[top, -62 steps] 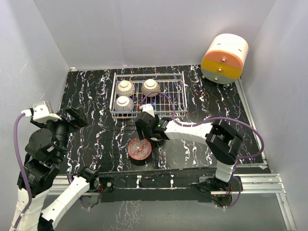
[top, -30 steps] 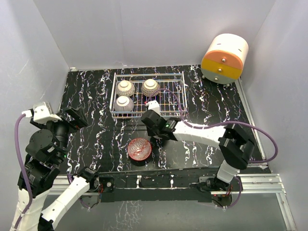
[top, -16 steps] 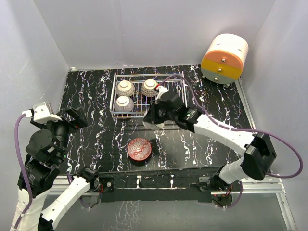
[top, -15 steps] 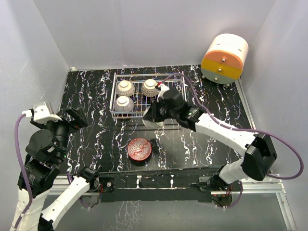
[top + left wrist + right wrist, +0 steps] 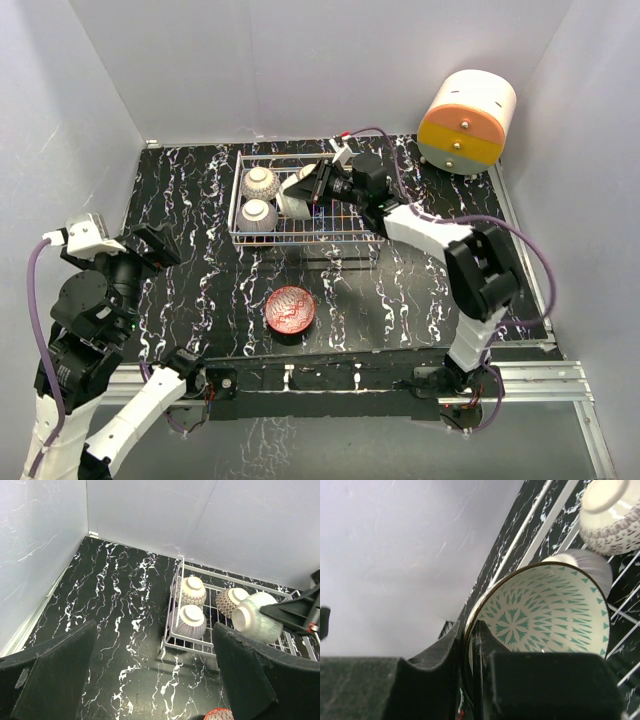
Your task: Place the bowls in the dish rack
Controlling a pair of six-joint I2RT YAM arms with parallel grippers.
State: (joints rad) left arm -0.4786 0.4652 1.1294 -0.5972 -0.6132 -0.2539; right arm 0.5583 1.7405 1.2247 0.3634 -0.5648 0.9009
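My right gripper (image 5: 318,186) is shut on the rim of a pale green bowl (image 5: 294,199), which hangs tilted on its side over the middle of the white wire dish rack (image 5: 310,240). The right wrist view shows the rim pinched between the jaws, with the bowl's green-patterned inside (image 5: 545,615) facing the camera. Three brown-and-white bowls (image 5: 192,590) (image 5: 187,621) (image 5: 229,600) sit upside down in the rack. A red bowl (image 5: 290,308) stands upright on the table in front of the rack. At the far left my left gripper (image 5: 150,245) is held high and open, with nothing in it.
A round orange-and-cream drawer unit (image 5: 467,120) stands at the back right corner. The right half of the rack (image 5: 360,205) holds no bowl. Grey walls close in the black marbled table (image 5: 200,290) on three sides.
My right gripper has carried the pale green bowl from the table in front of the rack up over the rack and tipped it sideways. The left arm has stayed still.
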